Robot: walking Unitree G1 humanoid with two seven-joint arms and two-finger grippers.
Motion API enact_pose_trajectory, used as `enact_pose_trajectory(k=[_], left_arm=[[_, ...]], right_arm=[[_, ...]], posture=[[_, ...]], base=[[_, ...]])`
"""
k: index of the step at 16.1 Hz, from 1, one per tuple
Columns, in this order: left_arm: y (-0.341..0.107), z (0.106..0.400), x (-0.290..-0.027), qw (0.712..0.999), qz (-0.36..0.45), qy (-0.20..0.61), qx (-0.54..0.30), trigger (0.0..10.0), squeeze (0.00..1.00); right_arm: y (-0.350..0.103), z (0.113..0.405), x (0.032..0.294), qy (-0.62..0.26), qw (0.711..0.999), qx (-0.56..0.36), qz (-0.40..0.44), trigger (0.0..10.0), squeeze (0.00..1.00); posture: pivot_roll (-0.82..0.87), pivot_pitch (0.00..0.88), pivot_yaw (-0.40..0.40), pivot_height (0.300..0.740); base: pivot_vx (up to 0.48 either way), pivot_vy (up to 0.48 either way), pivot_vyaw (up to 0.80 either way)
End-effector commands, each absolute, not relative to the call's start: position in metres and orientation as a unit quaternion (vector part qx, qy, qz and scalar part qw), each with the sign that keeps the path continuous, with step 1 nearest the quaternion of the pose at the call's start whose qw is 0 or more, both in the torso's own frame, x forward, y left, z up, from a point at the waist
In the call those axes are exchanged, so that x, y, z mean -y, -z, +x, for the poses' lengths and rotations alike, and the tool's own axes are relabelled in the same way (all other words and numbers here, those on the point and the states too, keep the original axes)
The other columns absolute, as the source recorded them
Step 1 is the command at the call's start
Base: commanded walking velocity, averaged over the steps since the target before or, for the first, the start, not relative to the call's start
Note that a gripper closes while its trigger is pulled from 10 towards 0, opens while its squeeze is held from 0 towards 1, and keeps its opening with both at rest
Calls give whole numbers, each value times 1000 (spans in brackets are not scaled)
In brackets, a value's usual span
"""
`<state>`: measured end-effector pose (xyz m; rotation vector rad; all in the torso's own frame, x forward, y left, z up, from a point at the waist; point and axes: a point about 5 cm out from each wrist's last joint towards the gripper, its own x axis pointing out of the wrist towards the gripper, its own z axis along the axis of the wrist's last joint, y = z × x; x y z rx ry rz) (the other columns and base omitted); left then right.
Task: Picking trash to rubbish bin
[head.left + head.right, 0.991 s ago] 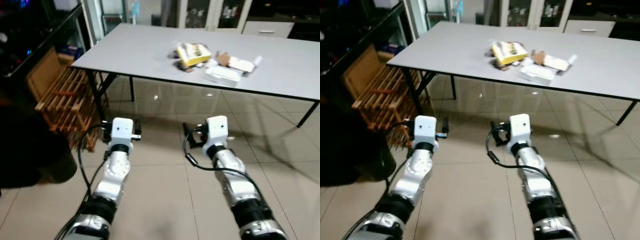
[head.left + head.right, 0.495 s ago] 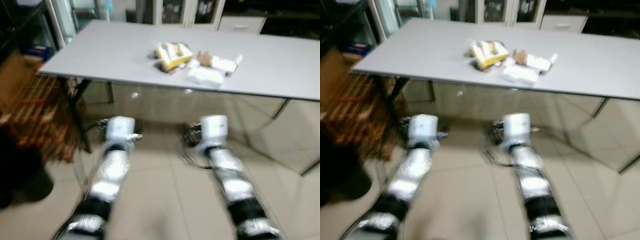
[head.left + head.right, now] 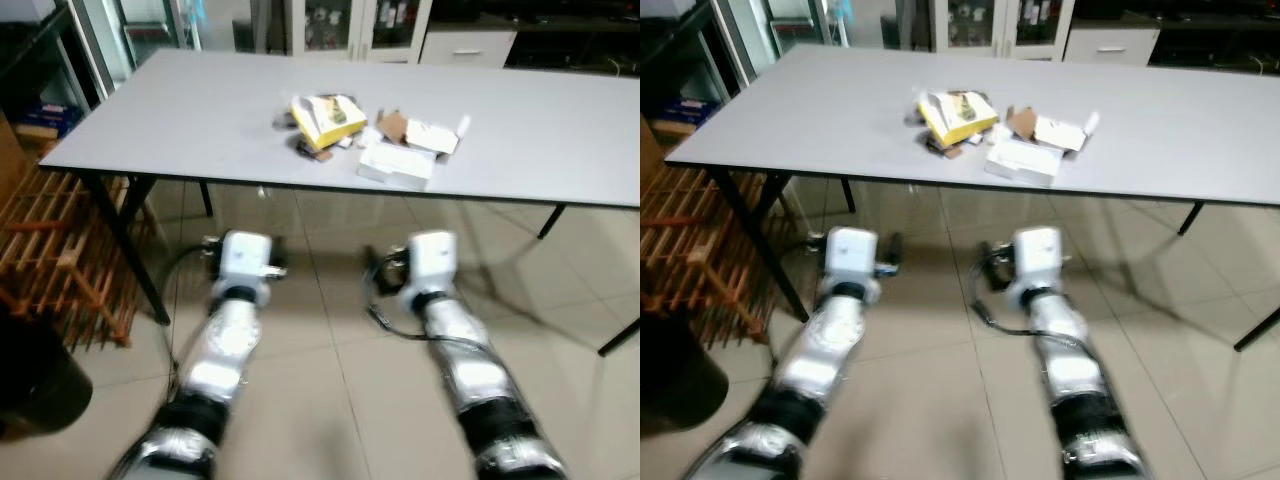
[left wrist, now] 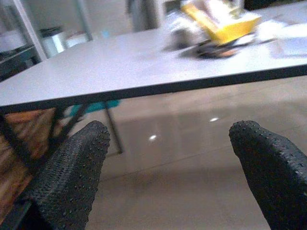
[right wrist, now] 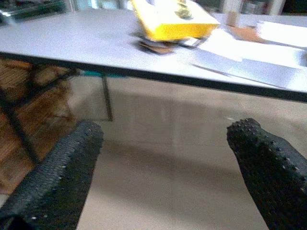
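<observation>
A small heap of trash lies on the grey table (image 3: 180, 120): a yellow box (image 3: 325, 115), a brown cardboard scrap (image 3: 392, 126), a white carton (image 3: 432, 137) and a flat white packet (image 3: 395, 163). Both silver arms reach forward below the table's front edge, the left arm (image 3: 230, 330) and the right arm (image 3: 450, 340). My left gripper (image 4: 168, 158) is open and holds nothing, its fingers (image 4: 72, 177) wide apart, with the yellow box (image 4: 220, 24) up ahead. My right gripper (image 5: 163, 143) is open too, below the yellow box (image 5: 172, 21) and white packet (image 5: 259, 67).
A black bin (image 3: 35, 385) stands on the tiled floor at the lower left, beside a wooden rack (image 3: 60, 260). Black table legs (image 3: 125, 245) come down at the left, another (image 3: 620, 335) at the right. Cabinets (image 3: 350, 20) line the back wall.
The whole picture has shifted: the camera has come nearer the table and turned right, so the trash sits more central. Both arms keep the same pose, grippers still open.
</observation>
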<state>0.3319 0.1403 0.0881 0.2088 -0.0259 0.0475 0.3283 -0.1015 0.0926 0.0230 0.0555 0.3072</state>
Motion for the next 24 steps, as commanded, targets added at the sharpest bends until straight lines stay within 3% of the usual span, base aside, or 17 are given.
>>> enact_pose_trajectory(k=[1,24], left_arm=[[-93,333,-128,995,96,-9,23,10000,0],[-110,343,-134,994,99,-18,46,10000,0]], right_arm=[[-95,330,114,-135,991,-23,7,10000,0],[-98,335,112,-129,992,-13,12,10000,0]], posture=[[24,29,3,740],[19,15,27,740]], base=[[349,0,0],[350,0,0]])
